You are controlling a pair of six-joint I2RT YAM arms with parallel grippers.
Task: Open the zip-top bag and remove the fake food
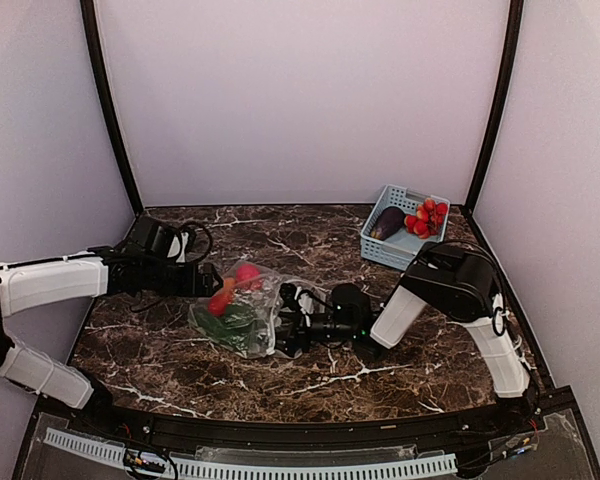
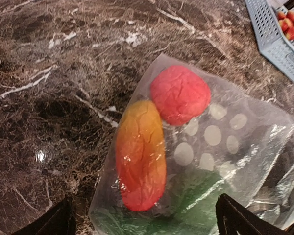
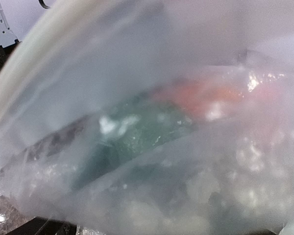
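Top external: we see a dark marble bench [image 1: 380,370] and pale walls [image 1: 300,100]. Left end effector [image 1: 208,282] spread wide by the zip-top bag [image 1: 263,300]; right end effector [image 1: 286,322] open too.

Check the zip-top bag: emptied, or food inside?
Not empty. Through the clear plastic of the zip-top bag show a red piece, an orange-red piece and a green piece.

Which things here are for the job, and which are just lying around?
Job: zip-top bag; red round piece, orange-red piece and green piece inside it.
Lying about: blue basket; eggplant; red cluster; marble table.
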